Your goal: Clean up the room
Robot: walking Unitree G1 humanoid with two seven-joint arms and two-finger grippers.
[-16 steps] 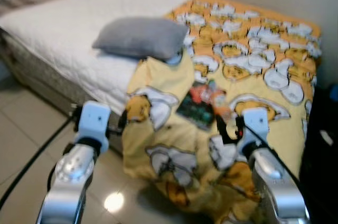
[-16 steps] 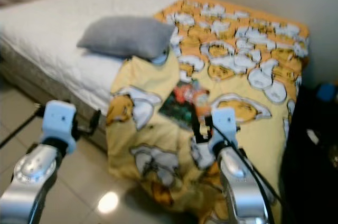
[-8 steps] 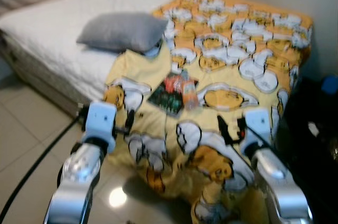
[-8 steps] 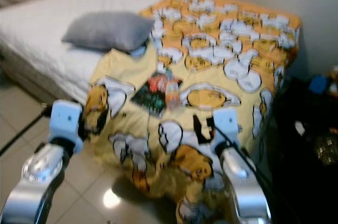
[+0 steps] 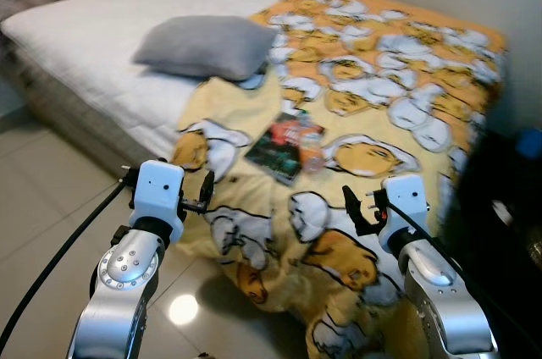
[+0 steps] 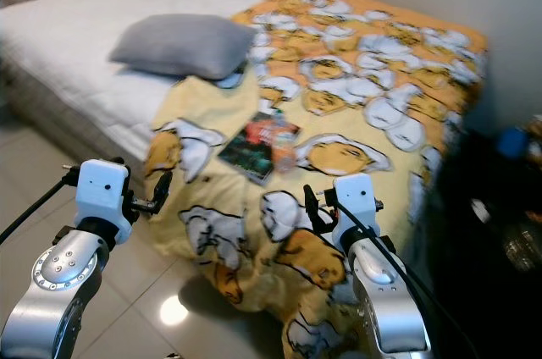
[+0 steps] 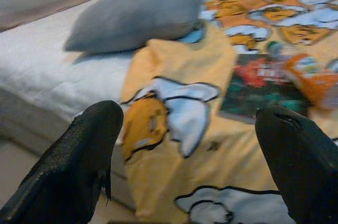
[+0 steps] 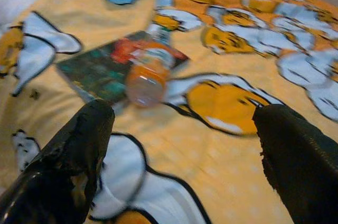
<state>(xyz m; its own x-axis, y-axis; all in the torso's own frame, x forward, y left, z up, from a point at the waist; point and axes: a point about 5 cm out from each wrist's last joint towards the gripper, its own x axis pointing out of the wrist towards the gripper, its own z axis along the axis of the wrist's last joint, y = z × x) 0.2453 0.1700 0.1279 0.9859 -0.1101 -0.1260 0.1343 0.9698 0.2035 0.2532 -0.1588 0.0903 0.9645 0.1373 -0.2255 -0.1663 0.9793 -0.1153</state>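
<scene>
Bottle lying atop book on bed's blanket, at eleven o'clock from right gripper, one o'clock from left gripper, cap end pointing away; right arm judged nearer; both grippers spread wide, holding nothing.

Blanket: yellow-orange, white/orange cartoon egg print. Pillow: plain grey. Mattress: white, quilted. Book: dark green cover with red. Bottle: clear, orange label. Floor: beige tiles.
</scene>
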